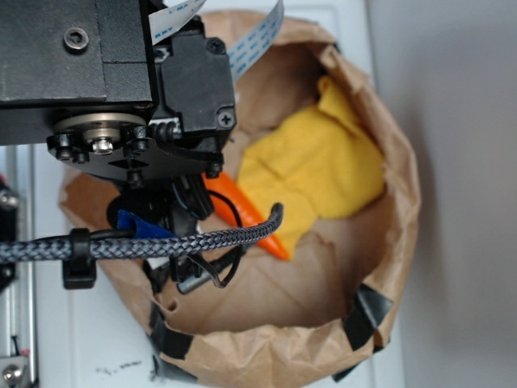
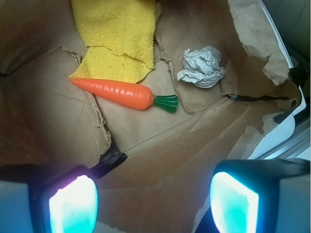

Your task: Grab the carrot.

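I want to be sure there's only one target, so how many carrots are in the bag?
1. The carrot lies on the brown paper bag floor, its pointed end against the yellow cloth. The cloth could hide more.

Even, soft daylight filled both views. The wrist view's fingertips (image 2: 73, 204) glowed cyan, blown out and blurred at six o'clock; the exterior view looked slightly soft.
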Robot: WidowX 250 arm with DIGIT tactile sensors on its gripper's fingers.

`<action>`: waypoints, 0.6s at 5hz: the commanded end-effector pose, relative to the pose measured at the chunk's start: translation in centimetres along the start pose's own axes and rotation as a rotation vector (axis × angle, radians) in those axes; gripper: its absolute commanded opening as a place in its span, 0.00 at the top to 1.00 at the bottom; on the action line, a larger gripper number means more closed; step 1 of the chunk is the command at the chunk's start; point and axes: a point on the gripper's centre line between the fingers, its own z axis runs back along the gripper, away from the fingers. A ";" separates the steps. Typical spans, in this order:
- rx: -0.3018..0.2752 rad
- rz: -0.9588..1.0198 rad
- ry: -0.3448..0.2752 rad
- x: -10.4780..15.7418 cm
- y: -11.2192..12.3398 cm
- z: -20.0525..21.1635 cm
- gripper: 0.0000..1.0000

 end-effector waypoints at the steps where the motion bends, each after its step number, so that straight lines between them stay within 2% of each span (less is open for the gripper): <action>1: -0.047 -0.036 -0.032 4.0 -0.5 0.2 0.00; 2: -0.077 -0.284 -0.024 5.0 -1.5 -0.3 0.00; 3: -0.063 -0.538 -0.063 4.8 -1.3 -0.3 0.00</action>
